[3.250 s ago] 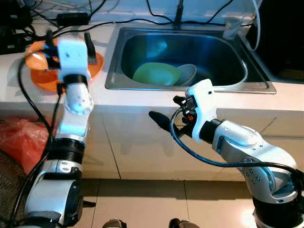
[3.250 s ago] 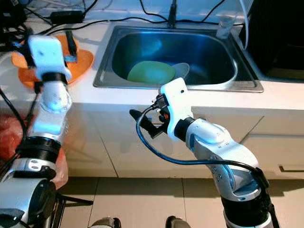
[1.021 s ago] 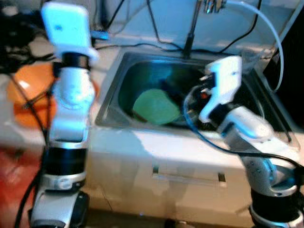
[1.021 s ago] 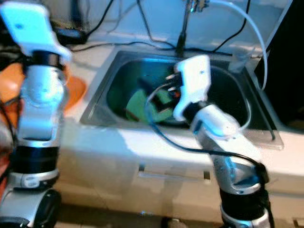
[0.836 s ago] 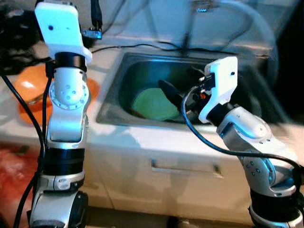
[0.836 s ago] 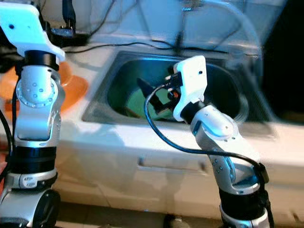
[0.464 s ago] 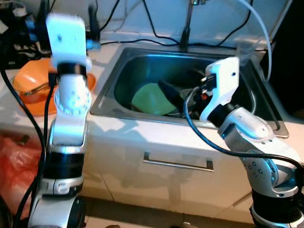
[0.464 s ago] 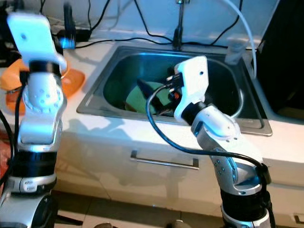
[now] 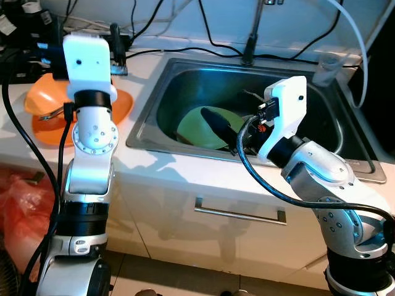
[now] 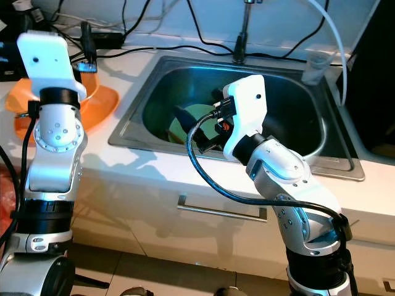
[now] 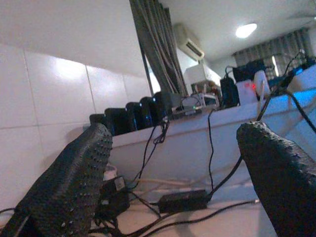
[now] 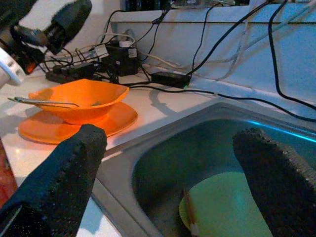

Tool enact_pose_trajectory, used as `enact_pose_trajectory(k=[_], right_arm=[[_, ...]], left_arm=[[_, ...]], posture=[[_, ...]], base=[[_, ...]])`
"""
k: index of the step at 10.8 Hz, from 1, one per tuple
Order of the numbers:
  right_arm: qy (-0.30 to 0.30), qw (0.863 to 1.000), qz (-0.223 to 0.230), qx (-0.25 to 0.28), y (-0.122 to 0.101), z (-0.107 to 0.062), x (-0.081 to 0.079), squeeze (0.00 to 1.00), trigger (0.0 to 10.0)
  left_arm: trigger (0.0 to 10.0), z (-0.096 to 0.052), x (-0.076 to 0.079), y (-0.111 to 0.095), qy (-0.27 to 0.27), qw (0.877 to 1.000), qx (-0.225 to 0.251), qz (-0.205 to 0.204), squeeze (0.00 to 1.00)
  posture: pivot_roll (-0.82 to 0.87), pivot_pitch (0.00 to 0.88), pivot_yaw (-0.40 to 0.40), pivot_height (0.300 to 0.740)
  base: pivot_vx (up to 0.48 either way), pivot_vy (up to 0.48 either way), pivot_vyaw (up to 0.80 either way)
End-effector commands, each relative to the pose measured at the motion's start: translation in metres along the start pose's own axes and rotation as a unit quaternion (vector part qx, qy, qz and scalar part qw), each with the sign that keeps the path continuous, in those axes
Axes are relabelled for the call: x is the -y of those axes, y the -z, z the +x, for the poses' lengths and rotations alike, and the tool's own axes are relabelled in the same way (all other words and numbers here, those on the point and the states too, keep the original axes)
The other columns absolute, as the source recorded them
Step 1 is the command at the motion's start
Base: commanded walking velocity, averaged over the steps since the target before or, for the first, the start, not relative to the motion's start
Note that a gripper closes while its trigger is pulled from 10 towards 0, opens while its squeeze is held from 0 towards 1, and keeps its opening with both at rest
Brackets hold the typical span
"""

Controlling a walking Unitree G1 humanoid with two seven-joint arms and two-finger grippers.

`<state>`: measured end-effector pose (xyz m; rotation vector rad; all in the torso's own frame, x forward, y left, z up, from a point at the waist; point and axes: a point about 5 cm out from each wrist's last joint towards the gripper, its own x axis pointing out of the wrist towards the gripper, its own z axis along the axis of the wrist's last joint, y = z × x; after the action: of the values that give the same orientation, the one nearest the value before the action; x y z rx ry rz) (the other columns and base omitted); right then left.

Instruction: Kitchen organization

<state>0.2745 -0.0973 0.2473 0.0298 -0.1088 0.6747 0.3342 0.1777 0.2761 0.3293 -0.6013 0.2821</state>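
Note:
A green plate [image 9: 196, 126] lies in the steel sink [image 9: 154, 102], with a thin brown stick [image 12: 190, 217] beside it. On the counter to the left, an orange bowl [image 9: 46, 102] holding a metal utensil sits on an orange plate [image 9: 122, 108]. My right gripper [image 10: 188, 131] hangs over the sink's front rim, open, with nothing between its fingers [image 12: 74, 163]. It points across the sink towards the orange dishes. My left gripper [image 11: 174, 129] is raised above the counter behind the orange bowl, open and empty, aimed up over the ledge at the back.
A tap [image 9: 250, 46] stands behind the sink and a clear cup [image 9: 326, 60] at its back right corner. Cables and a power adapter [image 12: 170, 78] cover the back of the counter. A drawer handle [image 9: 237, 213] is below; a red bag [image 9: 18, 209] lies on the floor left.
My right gripper rose from in front of the cabinet to over the sink's front rim. The left arm lifted higher. The camera has shifted and steadied; in the last half second the arms barely moved.

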Motion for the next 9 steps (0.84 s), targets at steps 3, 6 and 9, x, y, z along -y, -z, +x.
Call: enact_pose_trajectory(k=[3, 6, 9], right_arm=[[-0.106, 0.992, 0.036, -0.056, 0.019, -0.002, -0.024, 0.0, 10.0], [-0.117, 0.99, 0.044, -0.068, 0.03, 0.001, -0.026, 0.0, 10.0], [-0.092, 0.992, 0.044, -0.07, 0.038, 0.003, -0.025, 0.0, 10.0]], left_arm=[[10.0, -0.016, -0.021, 0.036, -0.034, 0.995, -0.075, 0.055, 0.0], [10.0, -0.034, -0.026, 0.055, -0.034, 0.99, -0.107, 0.084, 0.0], [10.0, -0.045, -0.022, 0.068, -0.021, 0.987, -0.127, 0.094, 0.0]], posture=[[-0.01, 0.096, -0.018, 0.74], [0.01, 0.109, -0.022, 0.74], [0.01, 0.112, -0.006, 0.74]], base=[[0.0, 0.0, 0.0], [0.0, 0.0, 0.0], [0.0, 0.0, 0.71]])
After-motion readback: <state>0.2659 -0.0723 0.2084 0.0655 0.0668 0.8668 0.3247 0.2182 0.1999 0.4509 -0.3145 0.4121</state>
